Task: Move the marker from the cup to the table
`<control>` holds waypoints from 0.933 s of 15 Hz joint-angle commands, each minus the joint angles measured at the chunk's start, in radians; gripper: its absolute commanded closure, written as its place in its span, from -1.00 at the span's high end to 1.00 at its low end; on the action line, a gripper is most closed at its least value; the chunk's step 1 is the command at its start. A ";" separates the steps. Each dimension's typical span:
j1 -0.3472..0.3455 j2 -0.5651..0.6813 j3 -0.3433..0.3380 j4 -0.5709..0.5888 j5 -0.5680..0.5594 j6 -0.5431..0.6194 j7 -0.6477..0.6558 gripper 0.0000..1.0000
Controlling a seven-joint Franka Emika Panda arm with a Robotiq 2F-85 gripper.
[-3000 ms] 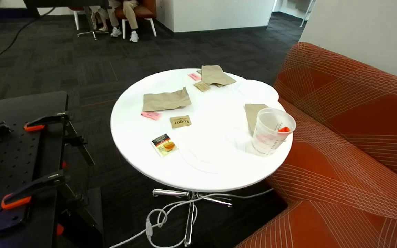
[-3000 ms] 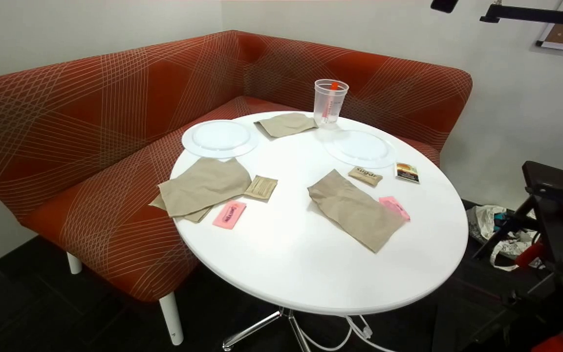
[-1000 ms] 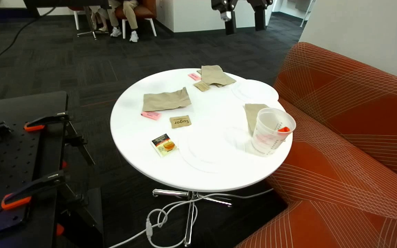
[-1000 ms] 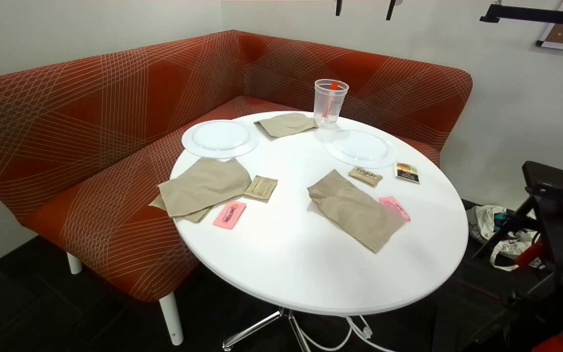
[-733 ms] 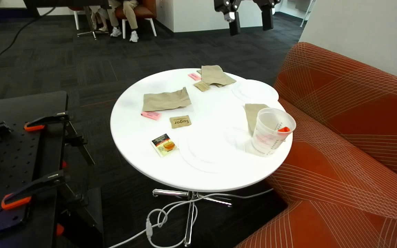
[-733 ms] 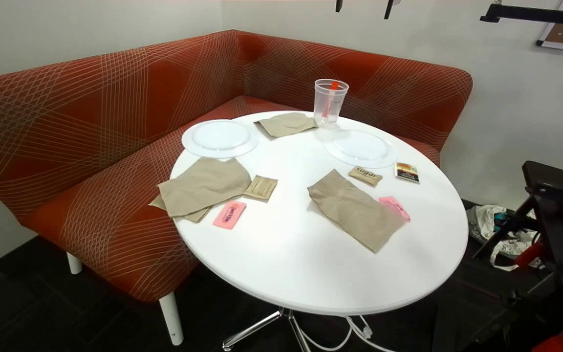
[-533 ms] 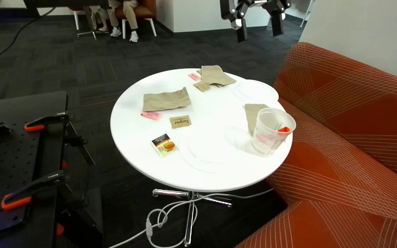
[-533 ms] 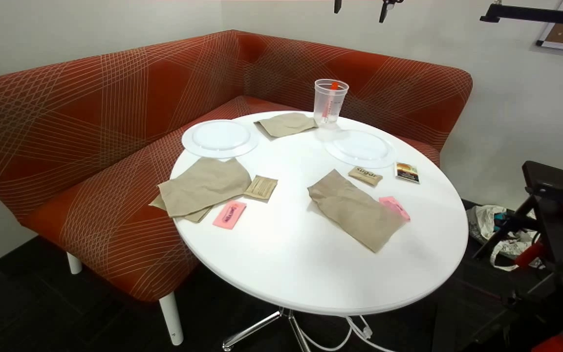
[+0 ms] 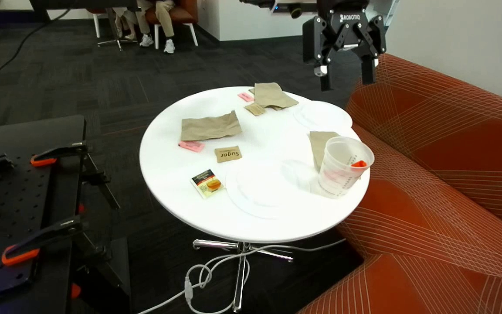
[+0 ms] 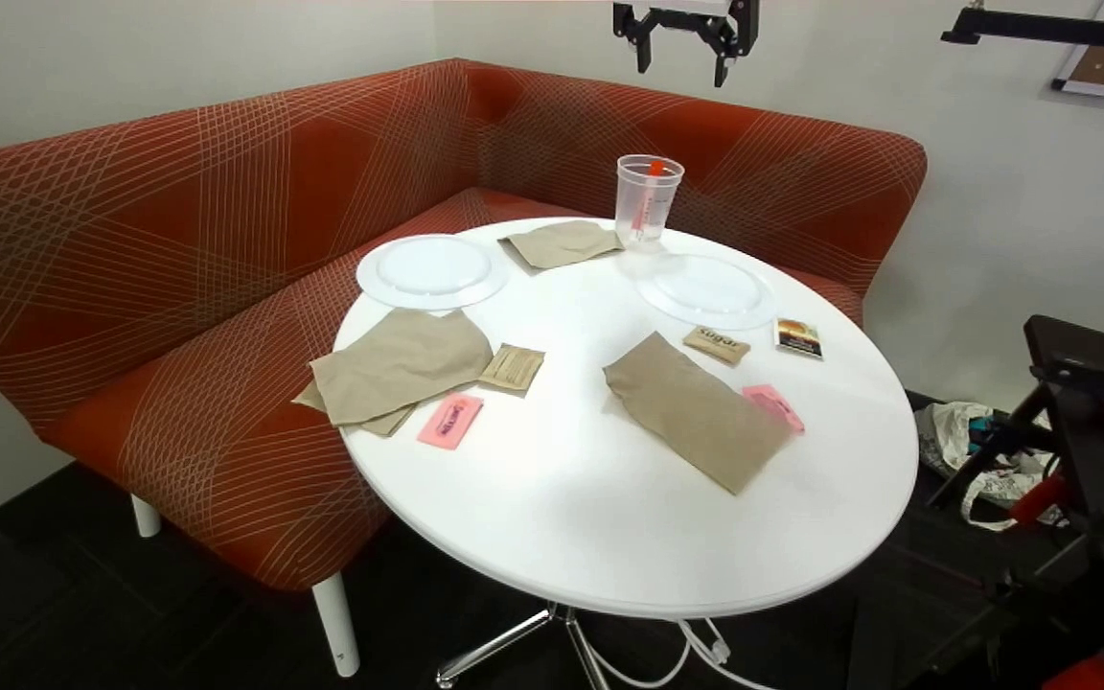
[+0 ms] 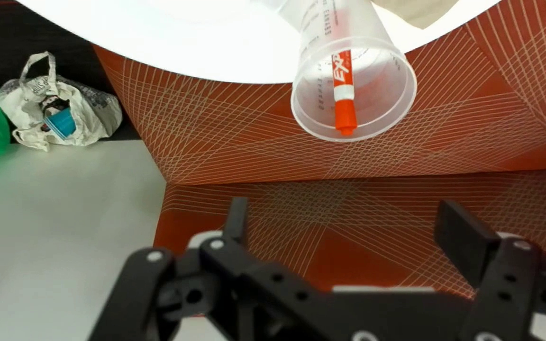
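Gripper (image 10: 681, 75) up in the air in both exterior views, higher than the cup (image 10: 627, 203) and well apart from it. Jaws spread wide, sofa (image 11: 320, 232) in sight between them in wrist view. Over tabletop or past the edge: cannot tell.

Marker (image 11: 344, 94) in the cup, tilted, cap end up by the rim. Letters EXP readable in wrist view, lower end blurred through the cup wall. Cup upright on the table (image 10: 552, 517), at the far edge in an exterior view, sofa behind.

Edges from here as in that view. Flat napkin (image 10: 562, 244) along the far edge, just beside the cup; touching or not, cannot tell. Plate (image 10: 430, 266) at the left edge toward the far side, partly out past it. Second plate (image 10: 710, 289) near the far edge, just in front of the cup and to its right. Sugar packet (image 10: 717, 346) just beside that plate; black-yellow packet (image 10: 798, 339) also beside it, closer to the right edge. Crumpled napkin (image 10: 691, 412) between middle and right edge, pink packet (image 10: 774, 406) partly hidden by it. Stacked napkins (image 10: 399, 369) across the left edge, partly overhanging. At their inner end, tan packet (image 10: 512, 368); contact unclear. Second pink packet (image 10: 451, 420) just beside the stack, near the left edge.

Off the right edge, black bench (image 10: 1093, 422), apart from the table. Sofa around the far and left edges. Bag (image 11: 90, 118) on the floor beyond the table edge in wrist view, blue item (image 11: 63, 124) inside.
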 commanded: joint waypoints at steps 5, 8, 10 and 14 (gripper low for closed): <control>-0.038 0.068 -0.020 0.072 0.146 0.029 -0.216 1.00; -0.049 0.064 -0.035 0.050 0.172 0.065 -0.260 1.00; -0.063 0.068 -0.037 0.038 0.204 0.110 -0.288 1.00; -0.069 0.085 -0.054 0.018 0.251 0.191 -0.298 1.00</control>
